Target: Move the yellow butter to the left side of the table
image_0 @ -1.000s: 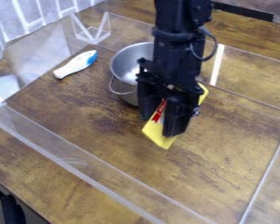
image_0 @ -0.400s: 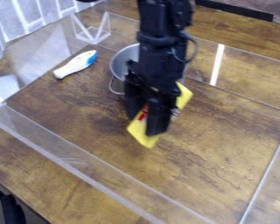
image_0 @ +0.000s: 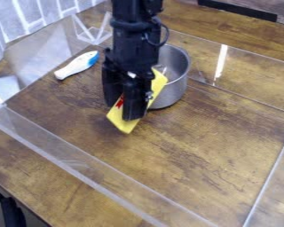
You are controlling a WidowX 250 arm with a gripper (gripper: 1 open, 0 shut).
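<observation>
- Black gripper (image_0: 130, 105) points almost straight down and is squeezing the yellow butter (image_0: 135, 113) between its two fingers.
- Butter box hangs tilted in the grip, one corner pointing down at the table (image_0: 216, 151), the other end sticking up by the fingers. It looks lifted a little off the wood, though I cannot be sure the low corner is clear.
- A bit of the red label shows on the box near the fingers.
- Holding it from above like this makes sense, because the box is flat and small, so pinching it is the easy way to carry it.
- Right behind the arm sits the steel pot (image_0: 170, 78). The butter is just in front of it, near the middle of the table.
- Over to the left, near the clear plastic wall (image_0: 38, 71), lies a white-and-blue item (image_0: 77, 64). It is well apart from the butter.
- My guess is the job is about half done: the butter is picked up, but it is not on the left side yet.
- Bare wood lies to the left in front of the white-and-blue item, so that looks like a good spot to set the box down.
- One thing to watch: the tilted box could slip, or bump the plastic wall.
</observation>
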